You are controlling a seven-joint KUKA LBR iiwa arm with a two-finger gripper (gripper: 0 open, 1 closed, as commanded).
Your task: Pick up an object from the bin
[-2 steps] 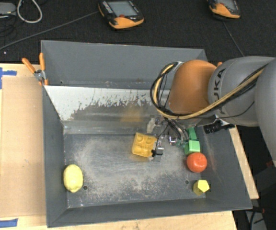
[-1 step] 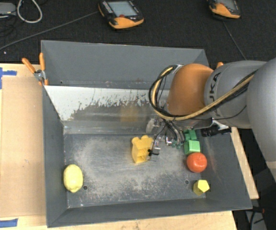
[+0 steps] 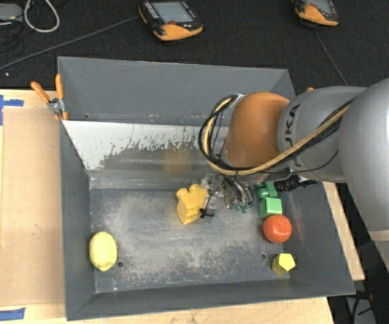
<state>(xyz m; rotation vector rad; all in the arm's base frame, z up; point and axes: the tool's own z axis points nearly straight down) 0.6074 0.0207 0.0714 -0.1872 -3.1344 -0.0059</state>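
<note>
My gripper [image 3: 215, 201] hangs low over the middle of the bin floor, just under the arm's orange cover. Its left side is right up against a yellow blocky toy [image 3: 190, 204] lying in the bin's centre. I cannot make out whether it touches or holds the toy. A green block [image 3: 270, 201] lies just to the gripper's right, partly behind it. A red-orange ball [image 3: 277, 229] rests in front of the green block.
A small yellow block [image 3: 283, 262] sits near the front right corner. A pale yellow lemon-shaped thing [image 3: 103, 250] lies at the front left. The arm and its cables cover the bin's right rear part.
</note>
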